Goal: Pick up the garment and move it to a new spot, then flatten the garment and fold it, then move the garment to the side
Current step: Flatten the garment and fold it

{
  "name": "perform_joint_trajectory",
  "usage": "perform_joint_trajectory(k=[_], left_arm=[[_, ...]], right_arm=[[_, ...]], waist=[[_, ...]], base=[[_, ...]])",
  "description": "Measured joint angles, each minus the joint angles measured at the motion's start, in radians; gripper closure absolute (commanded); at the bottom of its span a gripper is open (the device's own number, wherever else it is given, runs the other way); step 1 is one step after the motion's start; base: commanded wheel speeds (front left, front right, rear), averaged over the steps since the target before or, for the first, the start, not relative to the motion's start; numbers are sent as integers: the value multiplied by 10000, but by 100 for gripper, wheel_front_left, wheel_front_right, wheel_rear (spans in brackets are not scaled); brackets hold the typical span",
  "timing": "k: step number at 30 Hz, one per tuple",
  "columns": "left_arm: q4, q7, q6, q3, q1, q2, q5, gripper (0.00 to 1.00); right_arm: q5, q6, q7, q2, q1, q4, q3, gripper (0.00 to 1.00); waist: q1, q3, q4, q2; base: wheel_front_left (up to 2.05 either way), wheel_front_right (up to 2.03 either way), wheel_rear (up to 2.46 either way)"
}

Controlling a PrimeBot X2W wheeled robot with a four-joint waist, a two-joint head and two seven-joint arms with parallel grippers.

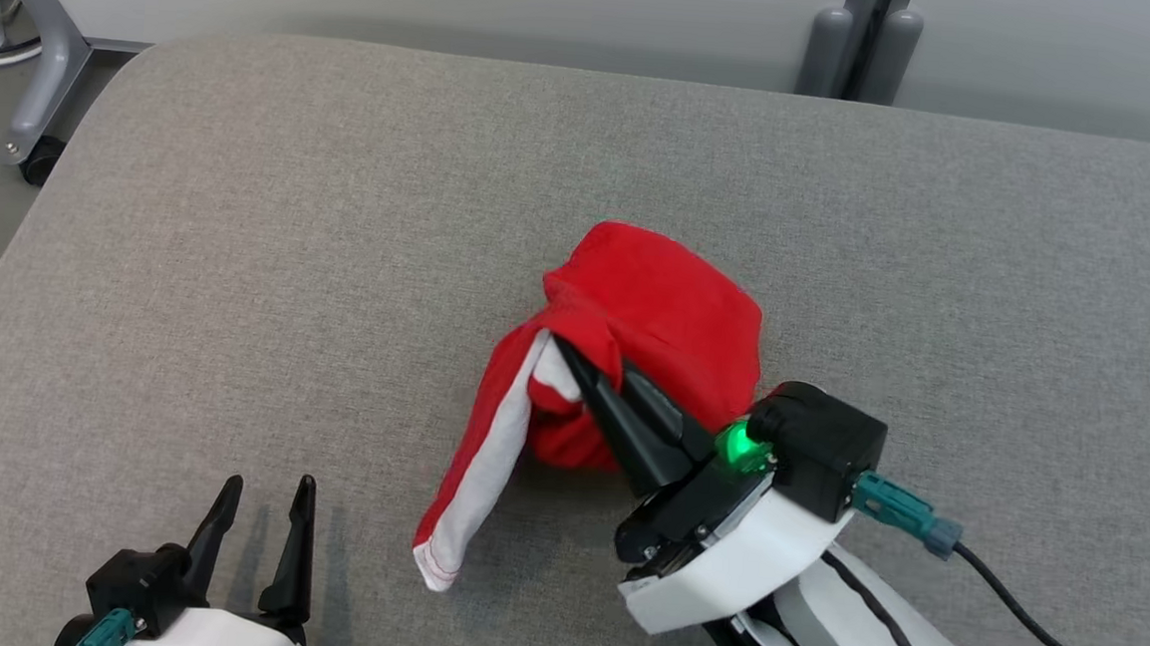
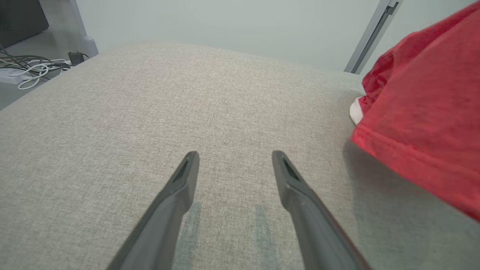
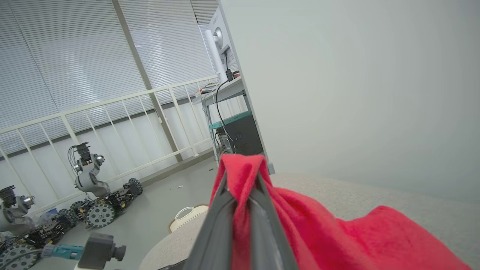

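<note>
Fingers of the right gripper (image 1: 588,356) are pressed together, pinching a red fold of the garment (image 1: 666,309). In the right wrist view the cloth peaks at the fingertips and drapes away toward 4 o'clock. The garment is red with a white band and hangs bunched over the grey padded table (image 1: 240,243), just toward 3 o'clock of the head view's centre. One red-and-white strip trails from the pinch toward 7 o'clock and ends in a stitched hem. We note a shadow under the cloth's near edge in the left wrist view, where it fills the 3 o'clock side. We cannot tell how much of it is off the pad.

The right arm enters the head view from 5 o'clock, with a green light (image 1: 737,445) lit at its wrist and a cable (image 1: 1016,615) running off toward 4 o'clock.

The left gripper (image 1: 265,489) sits at 7 o'clock in the head view. Its fingers are spread and hold nothing, over bare pad and well apart from the garment.

Beyond the table, the right wrist view shows wheeled robots (image 3: 101,202) on the floor at 8 o'clock, before a white railing (image 3: 112,108).
</note>
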State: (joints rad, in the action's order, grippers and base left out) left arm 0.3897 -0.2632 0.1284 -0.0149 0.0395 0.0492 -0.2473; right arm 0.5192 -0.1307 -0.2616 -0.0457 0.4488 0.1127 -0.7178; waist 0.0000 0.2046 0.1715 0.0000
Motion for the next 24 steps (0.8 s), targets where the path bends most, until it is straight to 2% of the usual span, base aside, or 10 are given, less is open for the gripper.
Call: perform_joint_trajectory(k=[3, 5, 7, 12, 13, 14, 15, 16, 20, 24], left_arm=[[-12, 0, 0, 17, -50, 2, 0, 0], [-50, 0, 0, 31, -62, 2, 10, 0], [-56, 0, 0, 33, -64, 2, 23, 0], [-102, 0, 12, 176, -88, 2, 82, 0], [-115, 0, 12, 222, -86, 2, 94, 0], [-117, 0, 12, 267, -87, 2, 98, 0], [-105, 0, 12, 337, -87, 4, 102, 0], [-107, 0, 13, 410, -86, -2, 102, 0], [-121, 0, 13, 734, -77, -4, 155, 0], [-138, 0, 15, 1103, -75, -4, 138, 0]], right_arm=[[-322, 0, 0, -8, -114, 395, 581, 100], [-880, 0, 0, -10, -362, 1317, 1189, 100], [-1235, 0, -2, -13, -396, 1741, 1383, 100], [-2084, 0, -2, -98, -747, 3166, 2809, 100], [-2290, 0, 0, -155, -805, 3446, 3070, 93], [-2362, -2, 0, -155, -893, 3657, 3427, 64], [-2485, 0, 0, -161, -941, 3908, 3730, 16], [-2717, 0, 2, -169, -956, 4178, 3950, 0], [-3127, 0, 0, -117, -1051, 4301, 4865, 0], [-3530, 0, 2, -56, -1346, 3622, 5651, 0]], waist=[[0, -60, -91, 0], [0, -101, -215, 0], [0, -112, -265, 1], [0, -167, -512, 1], [0, -179, -558, 0], [0, -190, -607, 0], [0, -205, -662, 0], [0, -215, -714, 0], [0, -258, -943, 0], [0, -344, -1207, 0]], base=[[0, 0, 0], [0, 0, 0], [0, 0, 0], [0, 0, 0], [0, 0, 0], [0, 0, 0], [0, 0, 0], [0, 0, 0], [0, 0, 0], [0, 0, 0]])
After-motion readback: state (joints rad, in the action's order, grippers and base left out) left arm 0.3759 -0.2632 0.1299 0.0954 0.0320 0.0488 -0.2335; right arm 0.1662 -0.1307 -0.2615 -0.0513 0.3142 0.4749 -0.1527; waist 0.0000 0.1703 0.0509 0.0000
